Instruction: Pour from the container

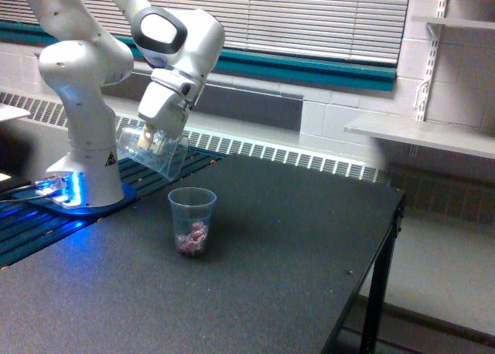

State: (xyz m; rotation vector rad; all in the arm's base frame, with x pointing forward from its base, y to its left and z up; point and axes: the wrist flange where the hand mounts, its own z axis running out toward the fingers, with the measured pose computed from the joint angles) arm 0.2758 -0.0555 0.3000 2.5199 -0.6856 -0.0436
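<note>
container [155, 151] tilted above-left of plastic cup [192, 222] | cup on table [294, 246] | pieces [192, 239] in cup

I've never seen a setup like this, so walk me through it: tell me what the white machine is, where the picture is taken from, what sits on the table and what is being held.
The white machine is a robot arm bolted to a base with blue lights. There is one current picture, from a camera standing off the arm and looking across a dark table. At the arm's end is a gripper, clamped on a clear, wide container, which is tilted with its mouth pointing down towards the exterior view's right. It looks nearly empty. Standing upright on the table, below and a little to the right of that mouth, is a smaller clear plastic cup with small pinkish pieces in its bottom. Window blinds and wall shelves are behind.
</note>
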